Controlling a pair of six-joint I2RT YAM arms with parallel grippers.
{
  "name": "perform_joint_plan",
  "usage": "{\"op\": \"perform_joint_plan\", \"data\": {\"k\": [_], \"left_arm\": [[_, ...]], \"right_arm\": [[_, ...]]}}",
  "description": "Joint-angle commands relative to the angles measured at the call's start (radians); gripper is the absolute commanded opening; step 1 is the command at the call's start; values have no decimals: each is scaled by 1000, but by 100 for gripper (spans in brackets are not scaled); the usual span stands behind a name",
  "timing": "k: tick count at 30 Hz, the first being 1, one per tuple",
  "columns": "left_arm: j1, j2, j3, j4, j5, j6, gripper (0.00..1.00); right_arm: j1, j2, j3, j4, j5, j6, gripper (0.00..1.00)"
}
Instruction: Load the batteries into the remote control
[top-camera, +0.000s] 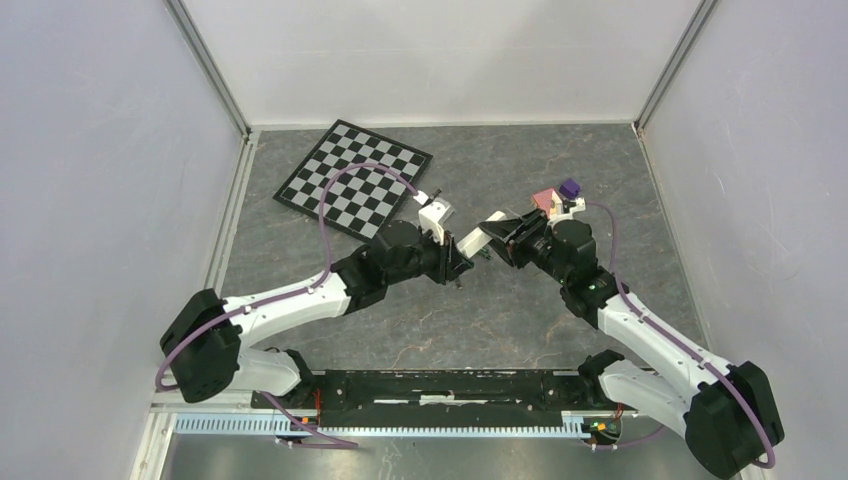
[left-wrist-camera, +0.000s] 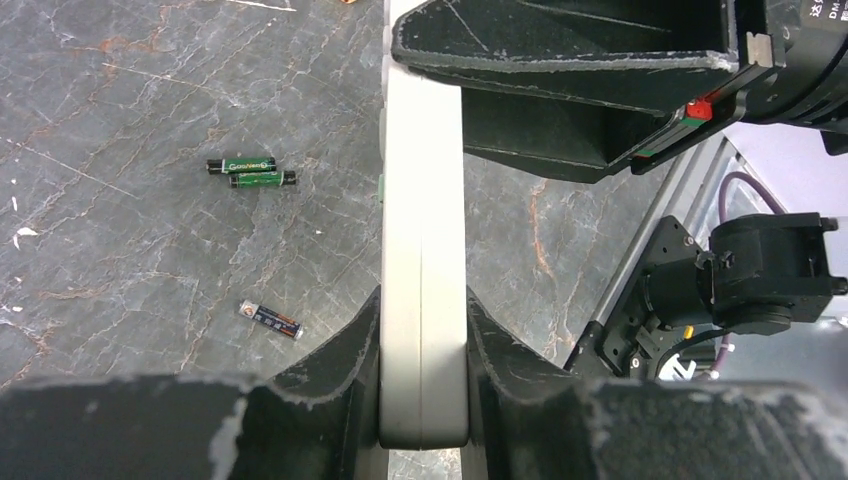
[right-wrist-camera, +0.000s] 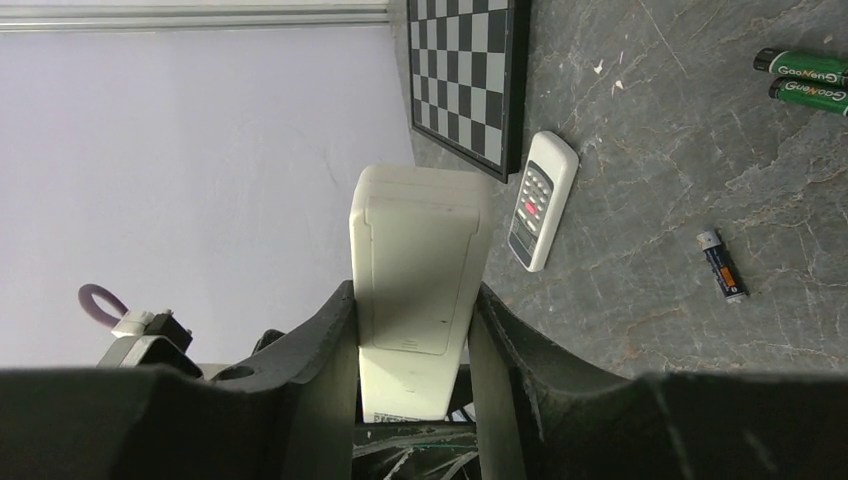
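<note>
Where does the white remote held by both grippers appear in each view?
Top external: the held remote is mid-picture, right of the checkerboard.
Left wrist: centre, seen edge-on.
Right wrist: centre, back facing the camera.
Shared landmark: the green batteries, in all three views.

The remote control (right-wrist-camera: 420, 270) is matt plastic, the batteries (right-wrist-camera: 808, 65) glossy

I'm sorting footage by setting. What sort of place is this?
Probably a robotics lab test cell: plain pale walls box in a stone-patterned table with a checkerboard calibration board and two bolted-down robot arms.
</note>
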Motion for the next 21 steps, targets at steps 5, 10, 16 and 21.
{"op": "perform_joint_plan", "data": {"k": [5,10,16,21], "left_arm": [[136,-62,8,78,279,-75,2],[247,-86,49,-86,559,-13,2],[271,-133,116,-318,637,66,2],[325,-139,148,-374,789,61,2]], "right_arm": [[-14,-46,37,23,-11,-283,97],[-95,-78,71,75,-134,-726,98],[-148,-101,137,68,-459,-1065,98],[-146,-77,165,94,-667,-1099,98]]}}
